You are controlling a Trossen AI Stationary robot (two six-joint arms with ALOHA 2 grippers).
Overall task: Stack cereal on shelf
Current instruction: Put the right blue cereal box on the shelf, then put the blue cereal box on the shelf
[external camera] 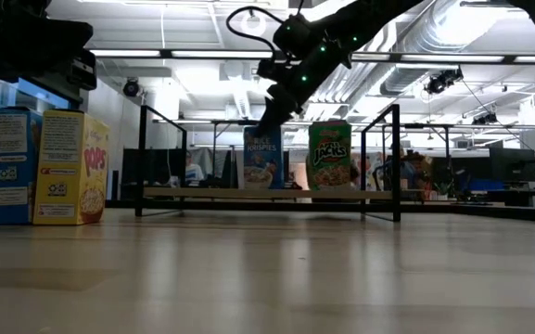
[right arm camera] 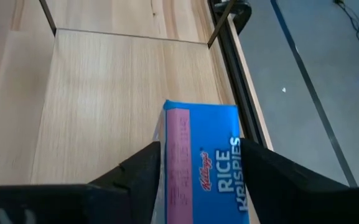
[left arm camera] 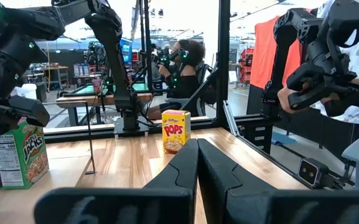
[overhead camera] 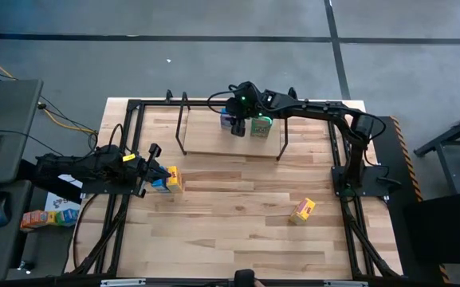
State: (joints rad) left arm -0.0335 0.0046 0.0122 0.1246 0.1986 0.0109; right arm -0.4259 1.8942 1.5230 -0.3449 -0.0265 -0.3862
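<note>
On the table's [overhead camera: 237,239] left side, working rightward:

Left gripper [overhead camera: 151,170]: held high over the boards near the left edge, its two fingers [left arm camera: 185,171] pressed together with nothing between them.

Blue box [overhead camera: 159,184] and yellow Pops box [overhead camera: 173,178]: standing upright side by side, touching, just beside the left gripper's tip; the low view shows them as a pair at the left, the blue one [external camera: 9,165] outermost and the yellow one [external camera: 70,168] next to it.

Shelf [overhead camera: 214,142]: thin black rod uprights around a light wooden board, toward the far side of the table, centre.

Blue Rice Krispies box [overhead camera: 229,120]: upright on the shelf board, near its middle. Front face reads clearly in the low view [external camera: 261,159].

Right gripper [overhead camera: 237,126]: reaching in from the right over the shelf, its fingers [right arm camera: 135,174] on either side of the Rice Krispies box [right arm camera: 205,158], opening around it from above.

Green Apple Jacks box [overhead camera: 261,125]: upright on the shelf, just right of the blue box, a narrow gap between the two in the low view [external camera: 329,155].

Yellow box [overhead camera: 302,210]: standing upright and askew on the open table, well apart from the shelf, toward the right.
</note>
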